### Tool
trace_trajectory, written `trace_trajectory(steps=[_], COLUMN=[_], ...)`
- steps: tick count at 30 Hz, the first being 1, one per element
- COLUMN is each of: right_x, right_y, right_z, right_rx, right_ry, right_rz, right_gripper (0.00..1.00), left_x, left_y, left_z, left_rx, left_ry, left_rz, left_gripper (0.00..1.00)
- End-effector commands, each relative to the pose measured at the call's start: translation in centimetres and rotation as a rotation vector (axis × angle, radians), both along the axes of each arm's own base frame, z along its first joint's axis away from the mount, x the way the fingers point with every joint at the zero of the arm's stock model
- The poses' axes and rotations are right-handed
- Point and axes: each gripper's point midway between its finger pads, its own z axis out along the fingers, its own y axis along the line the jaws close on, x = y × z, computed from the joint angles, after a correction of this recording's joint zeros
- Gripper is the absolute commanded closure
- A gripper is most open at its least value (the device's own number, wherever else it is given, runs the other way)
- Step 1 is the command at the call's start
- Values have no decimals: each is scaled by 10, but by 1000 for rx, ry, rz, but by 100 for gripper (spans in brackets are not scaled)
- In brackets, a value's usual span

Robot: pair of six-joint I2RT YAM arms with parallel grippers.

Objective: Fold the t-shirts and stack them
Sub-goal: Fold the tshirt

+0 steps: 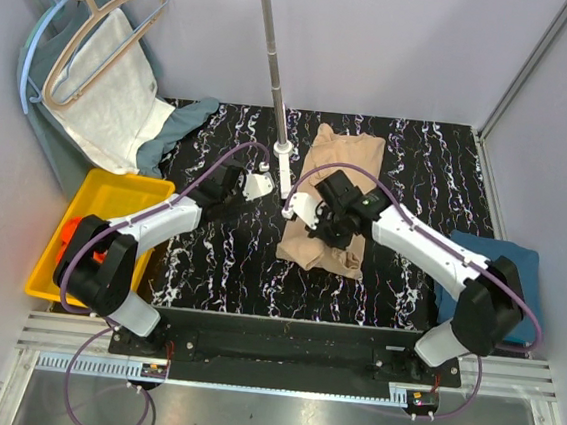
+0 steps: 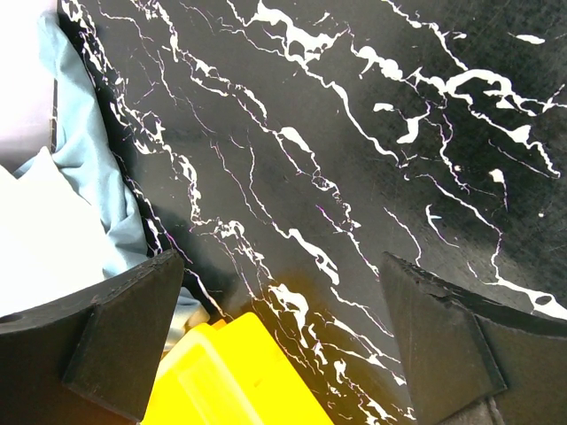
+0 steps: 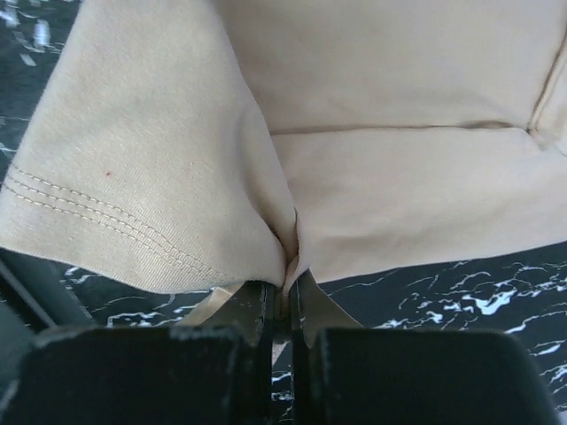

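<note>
A shallow yellow plastic bin [image 1: 116, 199] sits at the left edge of the black, white-veined marble-pattern counter [image 1: 423, 171]; in its near corner lies a bunched bright orange-red t-shirt [image 1: 68, 234], largely hidden behind the left arm [image 1: 152, 222]; the rest of the bin's floor shows bare yellow. The left jaws stand wide open above the counter, just past the bin's far corner; the left wrist view shows that yellow corner [image 2: 239, 372] low between the two black fingers [image 2: 124, 328], with bare counter beyond and a pale grey-green garment [image 2: 89, 159] along the left side.

The beige-tan cotton t-shirt [image 1: 344, 156] lies lengthwise in the middle of the counter, right of the metal rack pole [image 1: 275, 61]; its near part is rumpled under the right arm [image 1: 431, 242]. The right jaws are closed on a pinch of this shirt; in the right wrist view the beige fabric [image 3: 399, 177] gathers into a fold that runs straight down into the shut jaws, and a double-stitched hem [image 3: 89, 217] drapes to the left of them, lifted off the counter.

A dark teal-blue t-shirt [image 1: 525, 261] lies at the counter's right edge, partly behind the right arm's elbow; a white towel-like cloth [image 1: 115, 86] hangs at the far left.
</note>
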Motion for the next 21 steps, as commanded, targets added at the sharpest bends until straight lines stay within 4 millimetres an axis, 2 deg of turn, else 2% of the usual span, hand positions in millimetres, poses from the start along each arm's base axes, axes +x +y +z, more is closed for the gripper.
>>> trace_trajectory(steps=[1, 5, 6, 10, 12, 14, 21], right_x=[36, 66, 75, 97, 108, 115, 136], right_y=[-4, -16, -15, -20, -24, -25, -25], right_z=[4, -8, -4, -18, -18, -27, -38], right_rx=[-23, -45, -38, -61, -58, -66, -68], right_ry=[-52, -38, -49, -31, -34, -18, -21], right_rz=[23, -16, -23, -30, -45, -48, -64], right_gripper=[100, 100, 100, 100, 100, 100, 100], left_x=[7, 7, 7, 7, 7, 6, 6], left_y=[-6, -8, -7, -6, -7, -7, -7], left_z=[6, 5, 4, 2, 0, 0, -3], left_rx=[-38, -40, -38, -29, -26, -27, -26], left_ry=[-37, -36, -33, -35, -33, -32, -30], left_rz=[-16, -20, -18, -23, -25, -29, -33], left_gripper=[1, 1, 1, 1, 1, 1, 1])
